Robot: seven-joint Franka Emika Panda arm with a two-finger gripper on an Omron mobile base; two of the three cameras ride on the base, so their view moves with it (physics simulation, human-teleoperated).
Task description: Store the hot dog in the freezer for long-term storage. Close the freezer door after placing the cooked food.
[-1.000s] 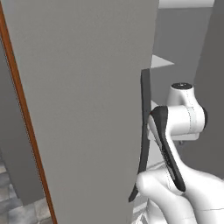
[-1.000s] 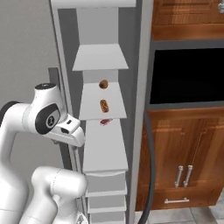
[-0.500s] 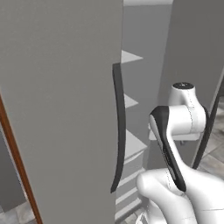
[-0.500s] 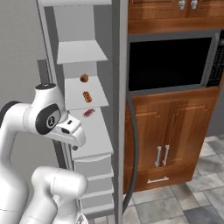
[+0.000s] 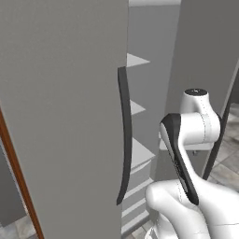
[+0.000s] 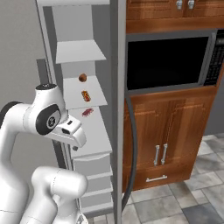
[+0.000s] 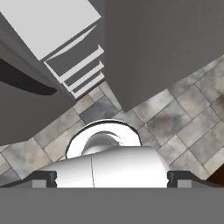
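While the hot dog (image 6: 86, 95) is seen resting on a shelf inside the freezer (image 6: 81, 51), the door (image 5: 60, 116) stands open. With the gripper (image 7: 112, 179) spread wide and empty, the handle (image 5: 124, 140) could be missed, or the arm caught by the swinging door.

Grey-brown stone tiles (image 6: 205, 192) cover the floor, mottled and laid in a staggered pattern. A built-in black microwave (image 6: 168, 63) sits in a wall of reddish-brown wooden cabinets (image 6: 175, 144) with silver bar handles (image 6: 160, 154). More cabinet doors (image 6: 175, 11) run above it. Lighting is flat and even.
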